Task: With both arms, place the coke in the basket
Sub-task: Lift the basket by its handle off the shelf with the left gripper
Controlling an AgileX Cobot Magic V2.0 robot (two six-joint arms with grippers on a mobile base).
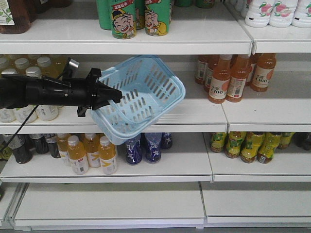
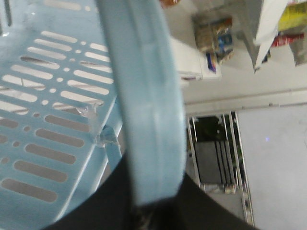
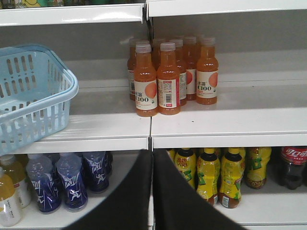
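Note:
The light blue basket [image 1: 146,97] hangs tilted in the air in front of the middle shelf. My left gripper [image 1: 118,95] is shut on its handle at the left side, and the black arm reaches in from the left. In the left wrist view the handle [image 2: 148,96] runs straight into my left gripper [image 2: 154,207], with the slotted wall to its left. My right gripper [image 3: 152,153] is shut and empty, pointing at the shelves. The basket [image 3: 33,100] is up and to its left. The coke bottle is in view.
Orange juice bottles [image 3: 163,76] stand on the middle shelf [image 3: 230,120]. Below are yellow bottles [image 3: 211,177], blue bottles [image 3: 72,182] and a dark cola bottle with a red label [image 3: 292,165] at the far right. Green cans [image 1: 124,19] stand on the top shelf.

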